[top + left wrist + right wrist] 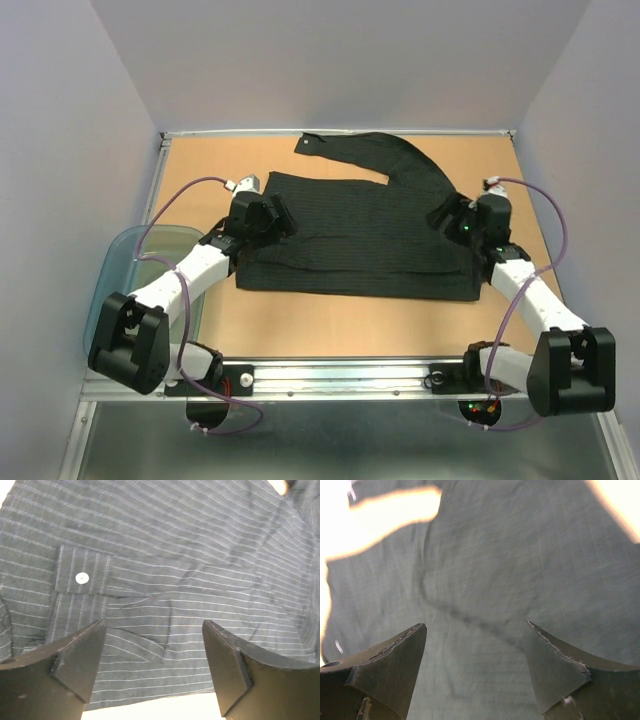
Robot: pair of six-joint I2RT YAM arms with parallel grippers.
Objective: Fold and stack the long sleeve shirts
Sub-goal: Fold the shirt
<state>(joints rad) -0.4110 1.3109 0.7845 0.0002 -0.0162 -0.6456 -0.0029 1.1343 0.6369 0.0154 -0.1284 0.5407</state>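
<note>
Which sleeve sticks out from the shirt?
The far sleeve, reaching out behind the shirt. The other sleeve's cuff lies folded on top of the shirt.

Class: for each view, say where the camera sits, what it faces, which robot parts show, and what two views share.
Top external: above, behind the bases, looking down on the table and shirt; both arms show.
Left wrist: over the buttoned cuff; open left gripper shows.
Right wrist: over plain cloth; open right gripper shows.
Shared: the shirt.

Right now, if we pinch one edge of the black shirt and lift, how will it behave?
Likely floppy: the shirt lies flat with soft creases, so it should drape, not hold shape. Probably light: it looks like thin woven cloth. The spread sleeve may trail and drag.
</note>
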